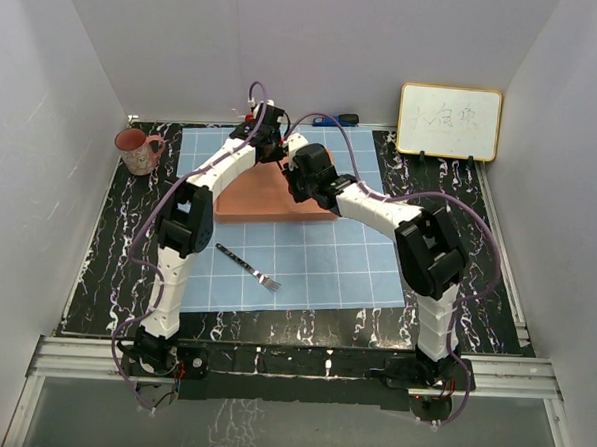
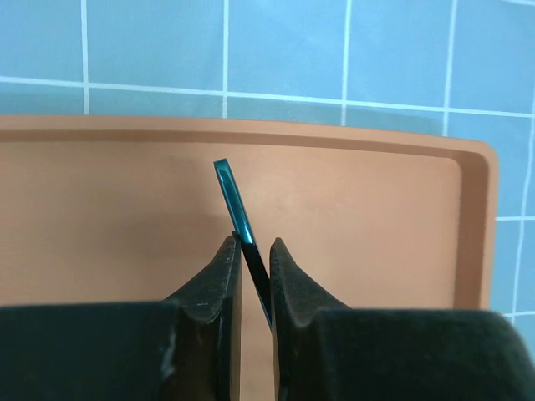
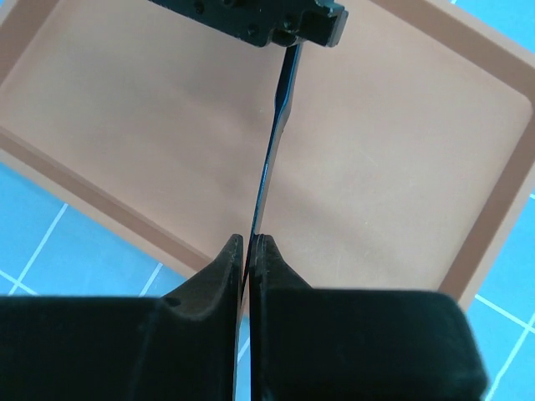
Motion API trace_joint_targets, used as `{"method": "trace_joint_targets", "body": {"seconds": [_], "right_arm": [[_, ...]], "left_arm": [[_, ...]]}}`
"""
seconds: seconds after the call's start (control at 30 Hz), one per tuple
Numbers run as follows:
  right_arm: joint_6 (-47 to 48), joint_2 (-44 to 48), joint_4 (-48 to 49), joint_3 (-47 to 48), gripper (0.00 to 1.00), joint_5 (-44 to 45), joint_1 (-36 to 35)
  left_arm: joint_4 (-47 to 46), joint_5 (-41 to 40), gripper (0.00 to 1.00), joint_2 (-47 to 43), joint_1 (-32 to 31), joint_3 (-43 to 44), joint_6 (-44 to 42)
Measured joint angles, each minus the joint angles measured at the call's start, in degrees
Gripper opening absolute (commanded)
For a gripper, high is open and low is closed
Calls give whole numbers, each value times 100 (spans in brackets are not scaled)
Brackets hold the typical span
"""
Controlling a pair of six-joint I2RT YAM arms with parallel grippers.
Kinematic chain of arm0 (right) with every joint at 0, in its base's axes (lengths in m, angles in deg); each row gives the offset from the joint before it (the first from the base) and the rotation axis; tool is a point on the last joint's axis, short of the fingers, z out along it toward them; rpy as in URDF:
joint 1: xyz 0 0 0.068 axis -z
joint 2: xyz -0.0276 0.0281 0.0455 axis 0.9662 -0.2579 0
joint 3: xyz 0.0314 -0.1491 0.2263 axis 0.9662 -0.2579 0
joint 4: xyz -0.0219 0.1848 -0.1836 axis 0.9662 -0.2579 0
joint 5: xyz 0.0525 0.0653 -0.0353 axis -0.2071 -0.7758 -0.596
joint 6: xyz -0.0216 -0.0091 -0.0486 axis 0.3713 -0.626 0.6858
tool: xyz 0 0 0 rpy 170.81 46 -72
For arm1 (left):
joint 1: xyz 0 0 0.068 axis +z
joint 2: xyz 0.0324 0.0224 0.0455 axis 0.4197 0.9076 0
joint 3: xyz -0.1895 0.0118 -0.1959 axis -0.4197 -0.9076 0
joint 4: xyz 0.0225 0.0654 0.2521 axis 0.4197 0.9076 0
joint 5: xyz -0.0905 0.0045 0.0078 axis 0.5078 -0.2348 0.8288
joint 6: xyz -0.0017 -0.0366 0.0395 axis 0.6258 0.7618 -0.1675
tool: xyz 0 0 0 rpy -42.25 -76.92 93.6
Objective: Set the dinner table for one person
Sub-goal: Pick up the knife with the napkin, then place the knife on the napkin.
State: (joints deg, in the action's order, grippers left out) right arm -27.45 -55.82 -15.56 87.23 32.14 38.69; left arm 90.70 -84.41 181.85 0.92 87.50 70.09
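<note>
At the far left, a reddish mug (image 1: 137,152) stands on the black, white-veined surface (image 1: 106,264), which stretches across the whole booth with a metal rail along its near edge. A light-blue gridded cloth (image 1: 326,265) covers its middle. The left arm (image 1: 178,227) reaches toward the far side of an orange tray (image 1: 264,204) that lies on the cloth. The left jaws are drawn narrow, pinching a thin teal-sheened utensil (image 2: 234,196) above the tray floor. A fork (image 1: 248,267) lies on the cloth, just beside the tray's near edge. The right arm (image 1: 427,250) bends in from the right, and the right jaws are almost together on the other end of the same utensil. A whiteboard (image 1: 449,121) stands at the far right.
</note>
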Motion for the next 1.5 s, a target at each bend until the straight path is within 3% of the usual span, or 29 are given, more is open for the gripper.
{"method": "trace_joint_targets", "body": {"seconds": [0.43, 0.87, 1.5], "right_arm": [[94, 603, -564, -107, 0, 758, -20], [127, 1644, -879, -732, 0, 1998, 11], [-555, 2435, -1480, -1897, 0, 1764, 702]], "left_arm": [[-35, 72, 0, -122, -348, 341, -70], [-179, 533, 0, 90, -892, 1261, -26], [-339, 1370, 0, 984, -1403, 1716, 487]]}}
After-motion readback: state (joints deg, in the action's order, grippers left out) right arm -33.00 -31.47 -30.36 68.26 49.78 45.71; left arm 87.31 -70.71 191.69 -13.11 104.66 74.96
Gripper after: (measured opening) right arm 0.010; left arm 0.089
